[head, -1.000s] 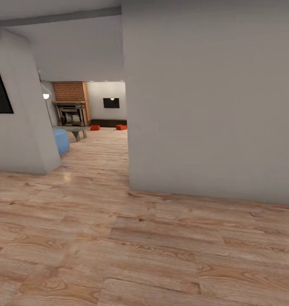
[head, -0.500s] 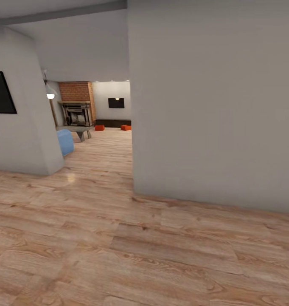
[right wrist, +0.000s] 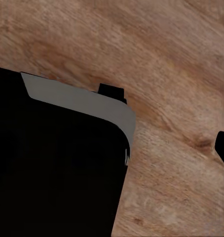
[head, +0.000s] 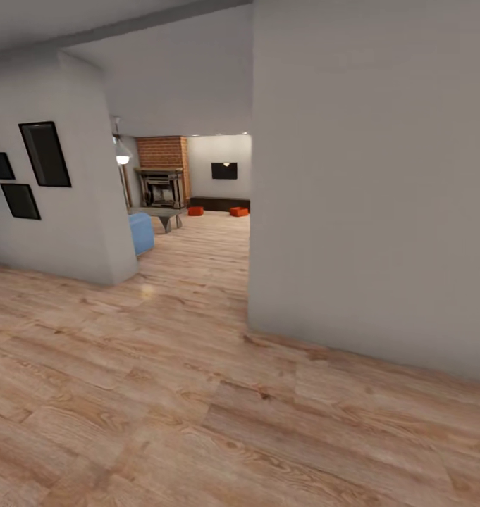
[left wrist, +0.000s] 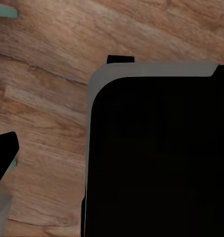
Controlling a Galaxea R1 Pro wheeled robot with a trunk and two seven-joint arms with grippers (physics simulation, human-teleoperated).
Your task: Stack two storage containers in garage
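The two storage containers, small and orange-red, sit far off on the living room's wood floor: one (head: 195, 210) nearer the fireplace, the other (head: 239, 211) to its right, both in front of a long dark low cabinet (head: 222, 203). I see them through the opening between two grey walls. In the left wrist view a dark fingertip (left wrist: 3, 154) shows over wood planks beside a black body panel (left wrist: 156, 158). In the right wrist view another dark fingertip (right wrist: 223, 148) shows at the picture's edge. Nothing is seen held by either gripper.
A large grey wall (head: 373, 183) stands on the right and a grey wall with black frames (head: 46, 155) on the left. Beyond the gap are a blue sofa (head: 141, 233), a low table (head: 158, 213), a brick fireplace (head: 162, 184) and a wall TV (head: 224, 170).
The whole head view has shifted: the opening and both containers now sit further right, and black frames on the left wall have come into view. The camera moved, not the things.
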